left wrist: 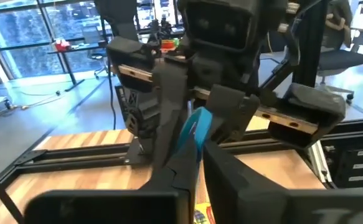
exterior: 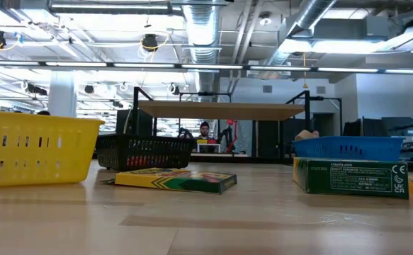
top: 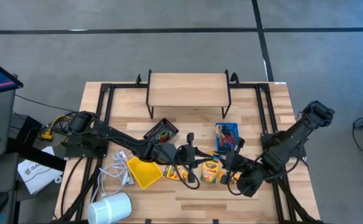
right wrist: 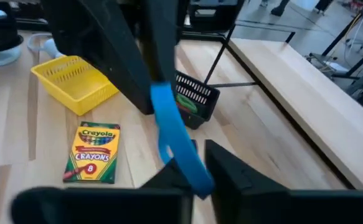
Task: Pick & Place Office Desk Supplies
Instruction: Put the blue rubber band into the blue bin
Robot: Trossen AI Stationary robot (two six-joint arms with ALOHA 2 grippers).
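A blue rubber band (right wrist: 175,134) runs between my two grippers above the middle of the table. My left gripper (top: 192,155) and my right gripper (top: 230,163) face each other, both shut on the band. One crayon box (right wrist: 93,152) lies flat on the table near the yellow bin (top: 144,172). A second crayon box (top: 211,169) sits below the grippers. The black bin (top: 162,132) and the blue bin (top: 226,137) stand farther back. The low view shows neither gripper. My left gripper pinches one end of the blue band (right wrist: 160,90) between its two fingers (right wrist: 128,62), level, from the table's left. The band is lifted clear of the table. My right gripper pinches the band's other end (right wrist: 193,174) between its fingers (right wrist: 234,171), coming level from the table's right. The strip curves between the two holds in a slack loop.
A wooden shelf on a black frame (top: 187,90) stands at the far side. A white coiled cable (top: 116,169) and a white cylinder (top: 109,208) lie near the left front. Black frame rails (top: 100,99) run along both table sides.
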